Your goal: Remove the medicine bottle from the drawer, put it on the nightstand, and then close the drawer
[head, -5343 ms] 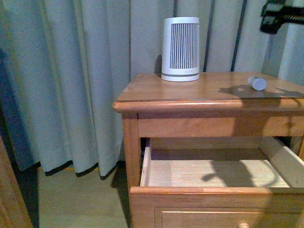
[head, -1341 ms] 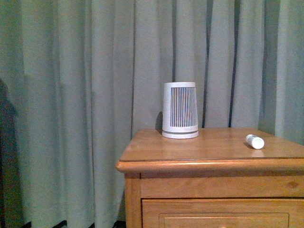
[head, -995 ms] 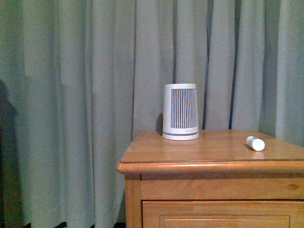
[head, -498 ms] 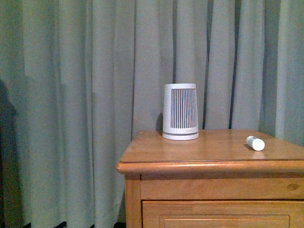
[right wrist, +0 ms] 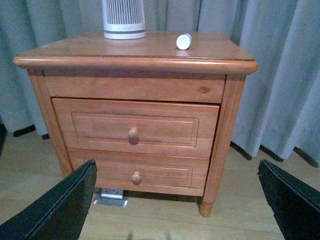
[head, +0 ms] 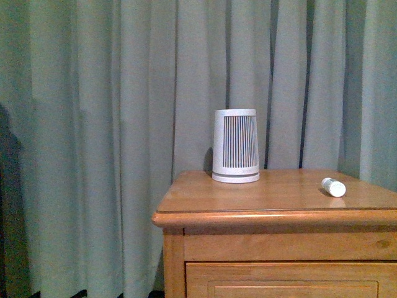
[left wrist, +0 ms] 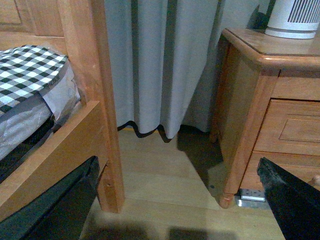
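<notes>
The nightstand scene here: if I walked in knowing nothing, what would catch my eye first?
Probably the tall white ribbed device standing upright at the back of the nightstand, against the long grey curtains. Next, the tiny medicine bottle lying on its side toward the top's right edge, apart from the device. In the right wrist view, both knobbed drawers look shut, the upper drawer included.

One nightstand [right wrist: 135,60] stands between the right gripper's two spread dark fingers [right wrist: 60,210]. It has two drawers, the upper drawer [right wrist: 135,127] and a lower drawer [right wrist: 137,170], each with one round knob. On top sit one medicine bottle [right wrist: 183,41] and one ribbed white device [right wrist: 123,19]. One bed frame post [left wrist: 97,100] shows near the left gripper's fingers [left wrist: 292,200].
</notes>
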You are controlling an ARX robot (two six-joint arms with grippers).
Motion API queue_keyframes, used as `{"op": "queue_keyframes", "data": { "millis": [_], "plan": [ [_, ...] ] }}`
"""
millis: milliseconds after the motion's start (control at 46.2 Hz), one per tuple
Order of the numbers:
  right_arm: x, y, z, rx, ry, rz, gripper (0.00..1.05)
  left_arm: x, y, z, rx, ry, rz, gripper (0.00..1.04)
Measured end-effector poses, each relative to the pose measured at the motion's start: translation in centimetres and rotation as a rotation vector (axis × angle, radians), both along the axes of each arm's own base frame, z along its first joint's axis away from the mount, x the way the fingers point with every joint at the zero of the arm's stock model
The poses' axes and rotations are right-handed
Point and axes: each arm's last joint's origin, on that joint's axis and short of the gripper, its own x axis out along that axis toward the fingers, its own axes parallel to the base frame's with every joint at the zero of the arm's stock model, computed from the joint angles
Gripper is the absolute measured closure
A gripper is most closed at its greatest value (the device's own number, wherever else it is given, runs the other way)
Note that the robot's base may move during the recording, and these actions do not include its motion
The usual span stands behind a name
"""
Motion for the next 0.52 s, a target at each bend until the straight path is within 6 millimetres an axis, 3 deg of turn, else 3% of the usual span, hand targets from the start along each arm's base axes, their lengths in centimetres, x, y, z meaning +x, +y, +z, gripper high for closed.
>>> {"op": "queue_keyframes", "data": {
  "millis": [519],
  "plan": [
    [0.0, 0.0, 0.0, 0.0, 0.0, 0.0, 0.07, 0.0, 0.0, 0.0, 0.0, 0.0, 0.0, 0.07]
  ]
}}
